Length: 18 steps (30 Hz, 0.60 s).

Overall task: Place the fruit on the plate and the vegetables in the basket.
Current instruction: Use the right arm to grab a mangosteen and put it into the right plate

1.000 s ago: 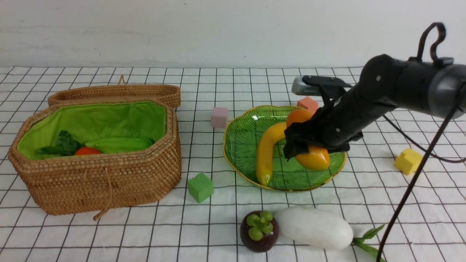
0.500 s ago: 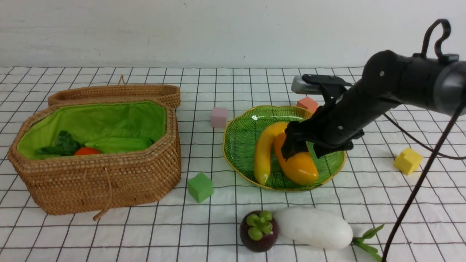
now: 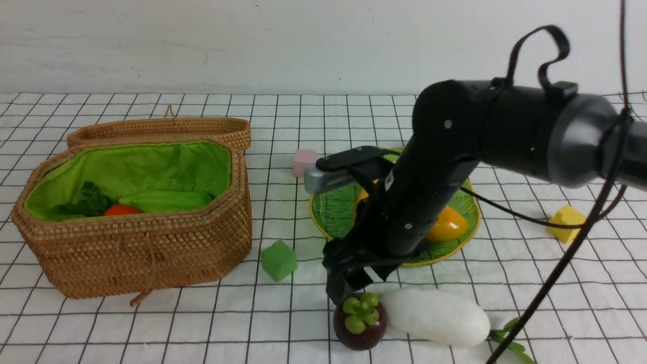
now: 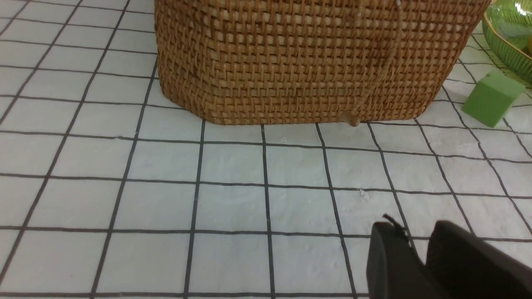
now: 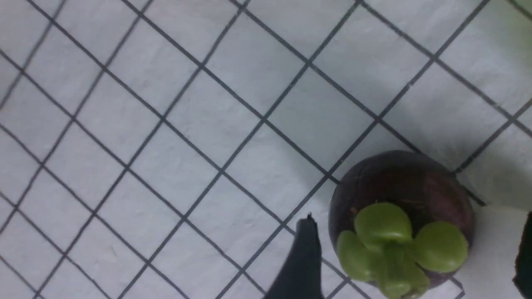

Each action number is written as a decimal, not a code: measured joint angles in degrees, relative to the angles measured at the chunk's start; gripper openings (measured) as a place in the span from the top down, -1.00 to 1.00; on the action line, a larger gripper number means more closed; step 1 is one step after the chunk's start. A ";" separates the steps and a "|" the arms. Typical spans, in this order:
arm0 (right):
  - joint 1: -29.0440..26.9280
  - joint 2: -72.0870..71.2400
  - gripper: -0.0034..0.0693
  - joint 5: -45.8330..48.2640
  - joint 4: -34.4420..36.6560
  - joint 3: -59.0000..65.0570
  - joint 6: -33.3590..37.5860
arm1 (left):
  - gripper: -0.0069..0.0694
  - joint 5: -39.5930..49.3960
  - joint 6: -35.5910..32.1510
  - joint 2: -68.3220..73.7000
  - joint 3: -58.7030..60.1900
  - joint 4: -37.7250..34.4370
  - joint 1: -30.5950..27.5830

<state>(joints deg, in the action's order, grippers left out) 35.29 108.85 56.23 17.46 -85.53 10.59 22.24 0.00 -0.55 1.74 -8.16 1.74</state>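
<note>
right gripper [image 3: 350, 291] spread open, straight above the mangosteen [image 3: 360, 321]
lies between the two fingers [image 5: 305, 257], just beside the radish [image 3: 437, 316], not yet on the plate [image 3: 328, 215]; needs only a short drop, then a squeeze.

This looks like a robot lab's test station. The bench [image 3: 151, 328] is draped in a white cloth [image 4: 232, 207] with a black grid and backs onto a bare white wall [image 3: 202, 40]. On it lie props: a toy radish [image 3: 435, 316], a mangosteen [image 3: 360, 323], foam cubes [image 3: 278, 260], under a cabled black arm [image 3: 505, 126].
</note>
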 joint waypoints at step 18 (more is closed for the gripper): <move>1.13 6.97 -0.64 1.30 1.81 -0.48 -2.30 | 0.44 0.00 0.00 0.00 0.00 0.00 0.00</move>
<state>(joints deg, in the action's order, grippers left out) 36.41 115.82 57.53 19.28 -86.01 8.29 22.24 0.00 -0.55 1.74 -8.16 1.74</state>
